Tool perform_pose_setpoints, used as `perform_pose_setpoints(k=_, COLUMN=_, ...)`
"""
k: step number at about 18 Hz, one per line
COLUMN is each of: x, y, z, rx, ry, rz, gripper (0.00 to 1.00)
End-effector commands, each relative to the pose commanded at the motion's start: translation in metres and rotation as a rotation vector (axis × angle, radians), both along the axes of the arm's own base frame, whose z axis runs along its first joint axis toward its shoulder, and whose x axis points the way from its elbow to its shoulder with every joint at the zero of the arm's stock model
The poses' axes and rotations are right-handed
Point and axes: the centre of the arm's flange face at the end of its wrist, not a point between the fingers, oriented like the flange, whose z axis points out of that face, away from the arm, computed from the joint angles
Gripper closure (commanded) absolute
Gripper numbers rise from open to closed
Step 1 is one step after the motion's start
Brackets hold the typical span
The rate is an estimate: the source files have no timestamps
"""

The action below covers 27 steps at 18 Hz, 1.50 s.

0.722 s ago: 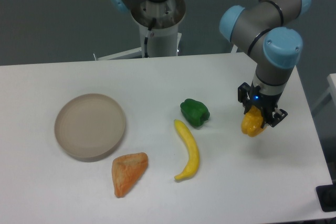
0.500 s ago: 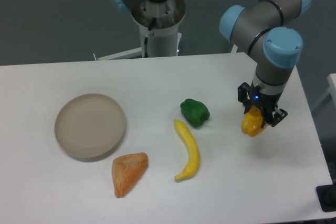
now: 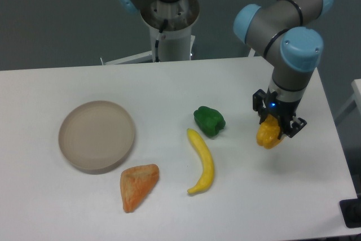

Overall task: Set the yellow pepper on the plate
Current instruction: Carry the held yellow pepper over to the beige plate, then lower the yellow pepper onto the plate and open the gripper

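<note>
The yellow pepper hangs well above the white table at the right, held between the black fingers of my gripper, which is shut on it. Its upper part is hidden by the fingers. The plate, a round beige dish with a raised rim, lies empty at the left of the table, far from the gripper.
A green pepper sits left of the gripper, near the table's middle. A long curved yellow banana-like item lies below it. An orange wedge-shaped item rests just below and to the right of the plate. The table's right edge is close to the gripper.
The gripper with the yellow pepper has shifted slightly to the left and a little up. Everything else on the table stays where it was.
</note>
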Motion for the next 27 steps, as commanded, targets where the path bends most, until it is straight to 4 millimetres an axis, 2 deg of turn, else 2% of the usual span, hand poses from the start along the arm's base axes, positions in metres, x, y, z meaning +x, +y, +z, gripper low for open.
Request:
perform_pose_setpoints(k=1, x=0.014, y=0.008, z=0.002, rx=0.003, ry=0.001, rz=-0.014, gripper=0.72)
perform_pose_setpoints(k=4, x=0.081, y=0.035, z=0.021, rx=0.045, ry=-0.012, rz=-0.013, gripper=0.73)
perform_pose_setpoints(k=6, x=0.121, y=0.045, z=0.025, rx=0.044, ry=-0.018, rz=-0.033, gripper=0.73)
perform_pose_setpoints(k=8, x=0.162, y=0.051, z=0.006, rx=0.018, ry=-0.042, rz=-0.062, gripper=0.73)
perform_pose_setpoints(k=12, x=0.24, y=0.061, z=-0.013, rx=-0.018, ry=-0.071, rz=-0.109, gripper=0.72)
perform_pose_setpoints(k=13, x=0.277, y=0.065, z=-0.018, rx=-0.027, ry=-0.082, rz=-0.112, gripper=0.72)
perform_pose_setpoints(k=16, x=0.328, y=0.069, z=-0.033, rx=-0.055, ry=-0.093, rz=-0.151, gripper=0.72)
perform_pose_setpoints(k=18, x=0.352, y=0.065, z=-0.041, rx=-0.074, ry=-0.099, rz=-0.183, gripper=0.72)
perform_pose_setpoints(k=19, x=0.367, y=0.06, z=-0.052, rx=-0.096, ry=-0.104, rz=-0.203, gripper=0.7)
perform_pose_setpoints(k=20, x=0.374, y=0.056, z=-0.057, rx=-0.108, ry=-0.107, rz=-0.212, gripper=0.69)
perform_pose_setpoints(k=23, x=0.385, y=0.047, z=-0.078, rx=-0.151, ry=-0.118, rz=-0.226, gripper=0.65)
perform_pose_setpoints(k=26, x=0.395, y=0.042, z=-0.085, rx=-0.167, ry=-0.124, rz=-0.239, gripper=0.54)
perform_pose_setpoints(k=27, x=0.396, y=0.042, z=-0.085, rx=-0.166, ry=-0.125, rz=-0.219, gripper=0.46)
